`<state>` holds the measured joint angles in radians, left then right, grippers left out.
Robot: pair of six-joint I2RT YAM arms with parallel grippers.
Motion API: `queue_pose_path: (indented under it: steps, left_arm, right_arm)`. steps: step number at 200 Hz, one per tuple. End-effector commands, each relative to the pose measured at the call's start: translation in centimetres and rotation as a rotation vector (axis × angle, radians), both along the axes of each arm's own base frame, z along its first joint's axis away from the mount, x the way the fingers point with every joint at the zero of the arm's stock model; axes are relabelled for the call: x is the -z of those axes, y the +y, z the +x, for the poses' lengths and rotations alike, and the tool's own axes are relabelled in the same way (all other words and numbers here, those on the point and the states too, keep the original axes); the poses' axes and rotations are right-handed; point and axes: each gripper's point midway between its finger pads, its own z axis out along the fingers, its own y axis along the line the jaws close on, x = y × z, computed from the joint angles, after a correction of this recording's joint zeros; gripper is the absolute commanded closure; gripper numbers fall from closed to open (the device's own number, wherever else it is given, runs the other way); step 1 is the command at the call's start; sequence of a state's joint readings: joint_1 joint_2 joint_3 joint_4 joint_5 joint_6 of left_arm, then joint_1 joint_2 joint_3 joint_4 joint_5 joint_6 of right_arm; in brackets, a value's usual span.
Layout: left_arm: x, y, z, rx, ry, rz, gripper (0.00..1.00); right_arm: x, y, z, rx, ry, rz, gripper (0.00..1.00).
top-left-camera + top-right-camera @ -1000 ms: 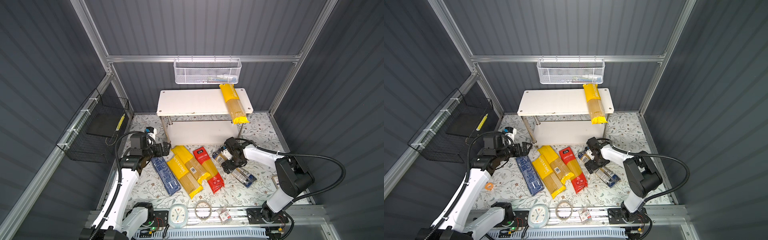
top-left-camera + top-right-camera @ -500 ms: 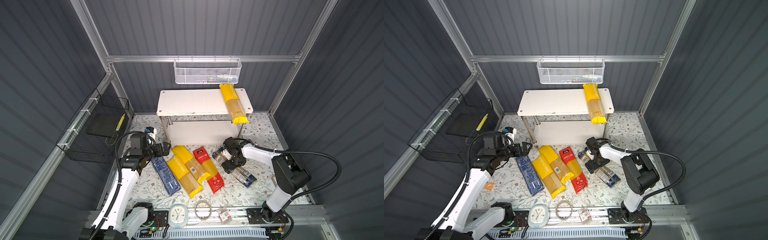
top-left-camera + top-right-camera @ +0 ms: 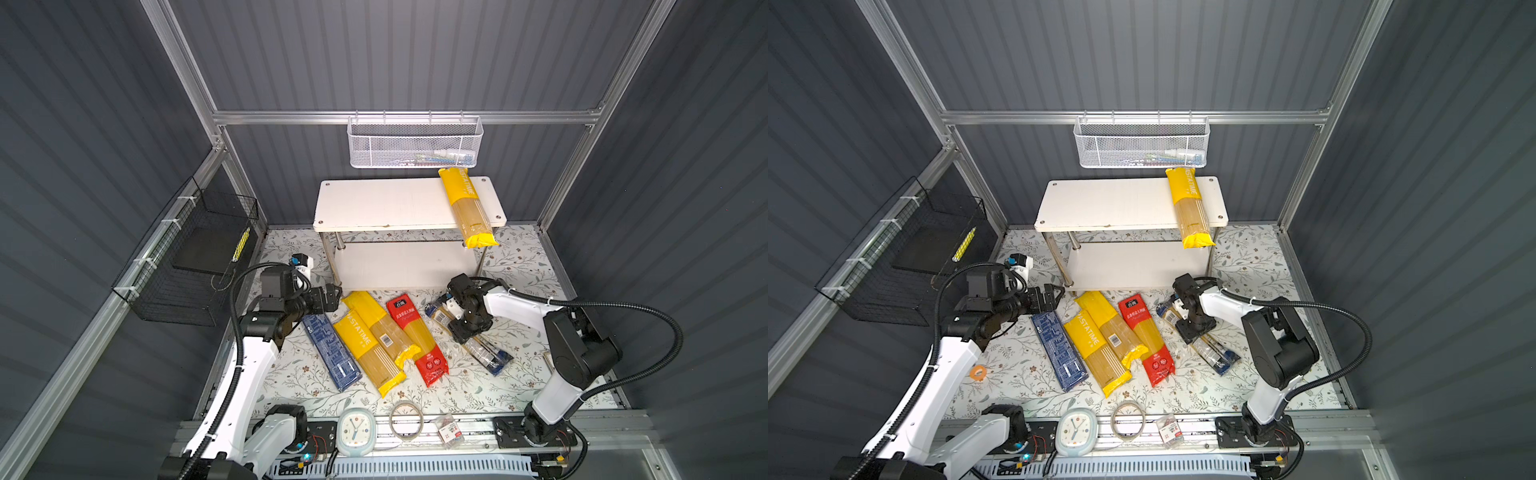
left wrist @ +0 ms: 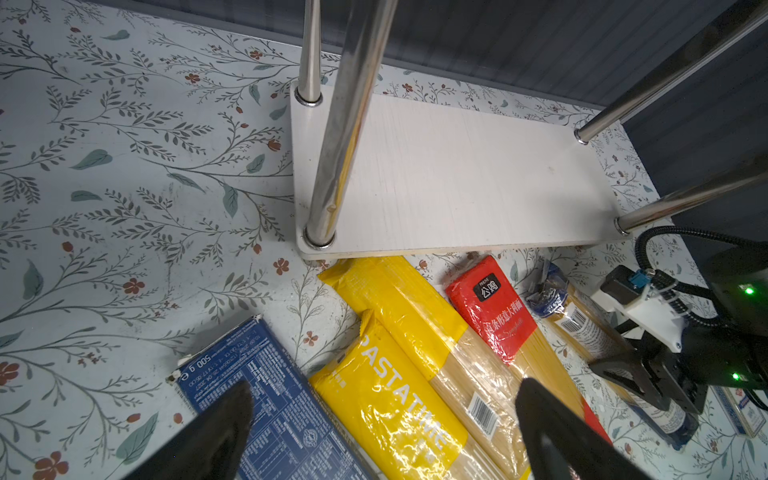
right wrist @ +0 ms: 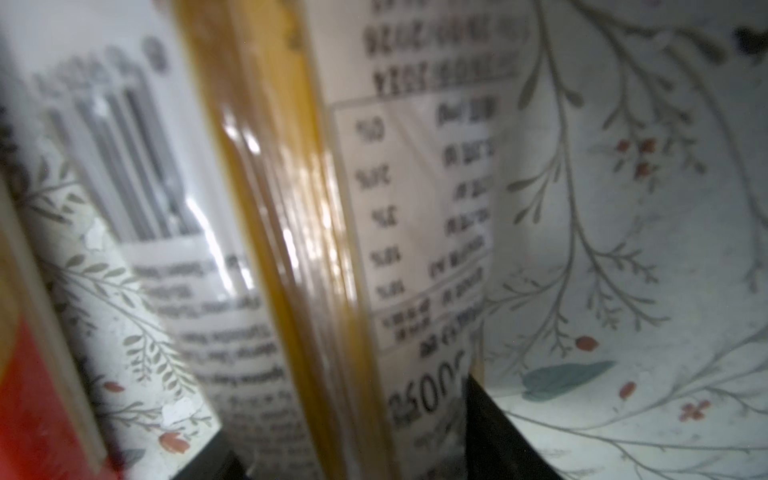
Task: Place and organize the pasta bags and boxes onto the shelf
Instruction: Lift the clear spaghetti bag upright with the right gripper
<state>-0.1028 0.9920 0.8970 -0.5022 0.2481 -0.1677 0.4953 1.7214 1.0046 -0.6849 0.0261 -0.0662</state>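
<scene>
The white shelf (image 3: 386,203) stands at the back, and one yellow pasta bag (image 3: 467,212) lies across the right end of its top board, overhanging the front. On the floral mat in front lie a dark-blue box (image 3: 330,351), two yellow bags (image 3: 365,349), a red bag (image 3: 417,336) and a clear bag with dark-blue ends (image 3: 482,351). My right gripper (image 3: 463,328) points down onto the clear bag (image 5: 291,249), its fingers pressed against both long sides. My left gripper (image 4: 384,388) hovers open above the blue box (image 4: 266,399) and a yellow bag, beside the shelf's front left leg.
A white mesh basket (image 3: 415,141) hangs on the back rail above the shelf. A black wire basket (image 3: 195,257) hangs on the left wall. A clock (image 3: 353,428), a tape ring (image 3: 406,420) and a small packet (image 3: 449,432) sit at the front edge.
My right gripper's jaws have closed in from wide open onto the clear bag. The left arm has not moved.
</scene>
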Motion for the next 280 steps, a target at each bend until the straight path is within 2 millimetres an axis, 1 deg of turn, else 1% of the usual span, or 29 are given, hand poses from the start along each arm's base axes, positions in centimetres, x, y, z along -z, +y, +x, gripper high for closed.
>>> queue_pose_path:
  steps: [1, 31, 56, 69, 98, 130, 150, 168, 189, 202, 205, 222, 256, 280]
  left_arm:
    - [-0.6, 0.0, -0.5, 0.013, -0.004, 0.001, 0.00]
    - [-0.8, -0.1, -0.5, 0.014, -0.011, 0.000, 0.00]
    - [-0.6, 0.0, -0.4, 0.011, -0.003, 0.002, 0.00]
    - [-0.5, 0.0, -0.4, 0.012, 0.002, 0.004, 0.00]
    - [-0.5, 0.1, -0.5, 0.007, -0.005, 0.008, 0.00]
    - [-0.5, 0.2, -0.4, 0.004, -0.004, 0.009, 0.00]
    - [-0.4, 0.2, -0.3, 0.004, 0.001, 0.009, 0.00]
    - [-0.4, 0.2, -0.4, 0.003, 0.001, 0.010, 0.00]
    - [-0.6, 0.3, -0.4, -0.004, -0.007, 0.015, 0.00]
    - [-0.8, 0.4, -0.5, -0.008, -0.014, 0.017, 0.00]
    - [-0.8, 0.4, -0.4, -0.007, -0.015, 0.017, 0.00]
    - [-0.7, 0.4, -0.4, -0.009, -0.013, 0.018, 0.00]
    - [-0.4, 0.3, -0.3, -0.004, 0.002, 0.015, 0.00]
    - [-0.4, 0.3, -0.3, -0.005, 0.001, 0.016, 0.00]
  right_arm:
    - [1.4, -1.0, -1.8, 0.022, 0.073, -0.040, 0.43]
    - [0.3, -0.3, -1.7, 0.044, 0.066, -0.004, 0.57]
    - [-1.0, 0.4, -1.7, 0.068, 0.048, 0.051, 0.78]
    - [-1.5, 0.8, -1.8, 0.079, 0.043, 0.080, 0.82]
    - [-2.8, 1.3, -1.8, 0.095, 0.026, 0.124, 0.83]
    - [-4.4, 2.1, -1.3, 0.095, 0.000, 0.175, 0.83]
    - [-5.4, 3.2, -1.1, 0.093, -0.006, 0.235, 0.83]
    - [-6.3, 4.3, -1.3, 0.088, 0.003, 0.309, 0.83]
    - [-8.0, 5.7, -1.6, 0.078, -0.003, 0.408, 0.83]
    - [-9.0, 5.9, -1.7, 0.083, -0.018, 0.440, 0.83]
    - [-9.4, 6.4, -2.1, 0.077, -0.003, 0.474, 0.83]
    - [-10.8, 6.9, -2.5, 0.084, -0.014, 0.535, 0.82]
    - [-12.2, 7.7, -4.2, 0.113, 0.028, 0.635, 0.81]
    - [-13.6, 8.6, -5.5, 0.124, 0.060, 0.716, 0.81]
